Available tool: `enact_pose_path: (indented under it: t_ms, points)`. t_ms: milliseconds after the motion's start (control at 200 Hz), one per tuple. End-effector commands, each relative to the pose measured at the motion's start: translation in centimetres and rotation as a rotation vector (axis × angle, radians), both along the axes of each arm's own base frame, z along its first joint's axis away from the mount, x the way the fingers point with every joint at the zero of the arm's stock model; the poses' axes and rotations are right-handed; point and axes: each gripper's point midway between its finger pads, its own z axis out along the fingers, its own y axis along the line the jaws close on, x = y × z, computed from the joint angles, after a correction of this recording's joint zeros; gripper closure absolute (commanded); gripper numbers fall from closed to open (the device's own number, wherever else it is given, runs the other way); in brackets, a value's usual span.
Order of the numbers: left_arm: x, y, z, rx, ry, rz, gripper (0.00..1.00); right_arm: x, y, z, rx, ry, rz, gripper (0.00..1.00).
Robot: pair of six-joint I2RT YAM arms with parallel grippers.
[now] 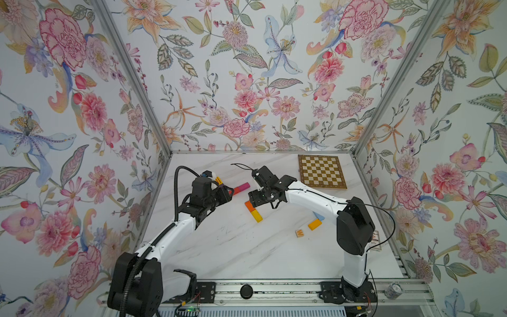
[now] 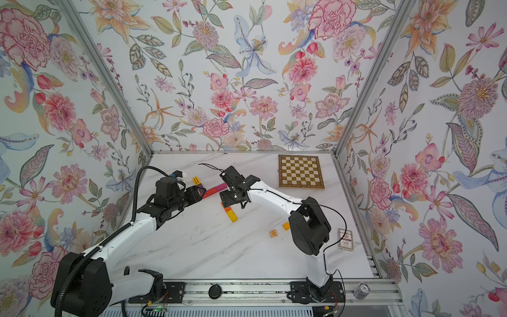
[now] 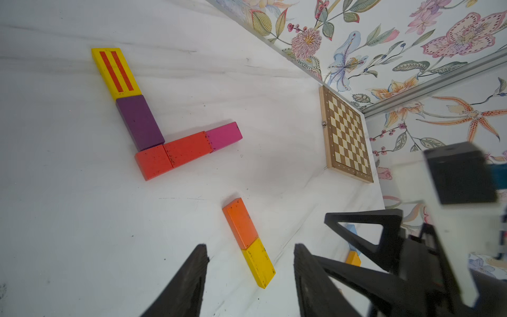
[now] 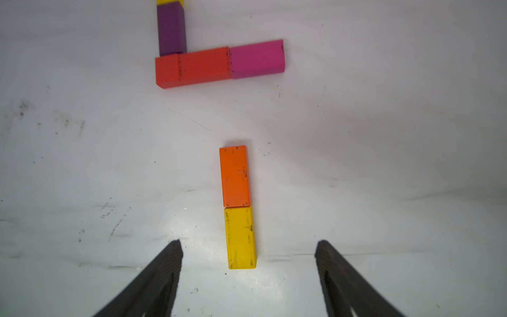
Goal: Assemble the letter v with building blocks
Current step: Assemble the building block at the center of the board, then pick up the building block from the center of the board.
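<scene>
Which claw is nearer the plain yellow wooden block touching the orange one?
Right: the right claw hangs above the yellow block; the left claw is farther, by the purple wooden block.

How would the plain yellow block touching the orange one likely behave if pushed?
The plain yellow rectangular wooden block lies flat on a broad face, so it should slide, not roll or tip. It looks rigid, probably light. Its end touches the orange rectangular wooden block, so an endwise push would likely move both.
</scene>
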Motion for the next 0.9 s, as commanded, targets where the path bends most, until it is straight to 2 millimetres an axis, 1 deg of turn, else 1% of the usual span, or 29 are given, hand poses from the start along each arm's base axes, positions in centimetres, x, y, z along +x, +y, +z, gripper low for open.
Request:
enact_pose_path:
  t_ms: [0,110,220,280,340,375,380,390,400,526,671,681,691,706,816,896]
  points:
    - [0.0,-0.1,1.8,0.017,-0.048,-0.010,0.46,1.4,-1.5,4.1,0.120,-0.071,-0.065,0.21]
    - [0.1,-0.8,2.5,0.023,-0.067,-0.034,0.46,2.8,-3.7,6.6,0.236,-0.115,-0.142,0.20]
    - [0.1,-2.6,3.0,0.040,-0.086,-0.085,0.45,4.3,-6.6,8.6,0.347,-0.154,-0.233,0.21]
    - [0.2,-4.0,3.3,0.050,-0.095,-0.126,0.45,4.9,-8.3,9.4,0.389,-0.176,-0.281,0.22]
    - [0.0,-6.0,3.5,0.062,-0.109,-0.188,0.45,5.4,-9.8,10.2,0.421,-0.204,-0.314,0.22]
    - [-0.2,-7.1,3.7,0.076,-0.119,-0.229,0.45,5.4,-10.2,10.5,0.435,-0.216,-0.321,0.22]
    - [-0.2,-7.3,3.7,0.079,-0.119,-0.236,0.45,5.3,-10.2,10.4,0.437,-0.216,-0.321,0.22]
    - [-0.3,-7.6,3.6,0.085,-0.119,-0.249,0.44,5.9,-11.1,10.6,0.440,-0.225,-0.343,0.22]
    - [-0.3,-7.9,3.5,0.092,-0.119,-0.258,0.44,6.1,-11.6,10.7,0.444,-0.230,-0.352,0.22]
    - [-1.0,-11.4,3.2,0.196,-0.121,-0.404,0.44,6.8,-14.2,11.8,0.492,-0.253,-0.400,0.22]
    - [-2.9,-16.1,1.4,0.309,-0.097,-0.587,0.44,6.4,-16.3,12.0,0.532,-0.283,-0.443,0.22]
    - [-3.1,-16.4,1.6,0.315,-0.102,-0.599,0.44,6.4,-16.4,11.9,0.535,-0.284,-0.447,0.22]
    - [-3.2,-16.9,0.7,0.330,-0.081,-0.616,0.44,6.3,-16.6,11.9,0.539,-0.287,-0.451,0.22]
    - [-3.4,-17.4,0.2,0.345,-0.070,-0.640,0.44,6.2,-16.8,11.9,0.545,-0.289,-0.456,0.22]
    - [-5.8,-21.3,-1.8,0.431,-0.049,-0.807,0.44,5.2,-18.1,11.6,0.563,-0.301,-0.471,0.22]
    - [-7.3,-23.3,-3.5,0.482,-0.029,-0.911,0.44,4.7,-19.5,11.3,0.565,-0.304,-0.494,0.21]
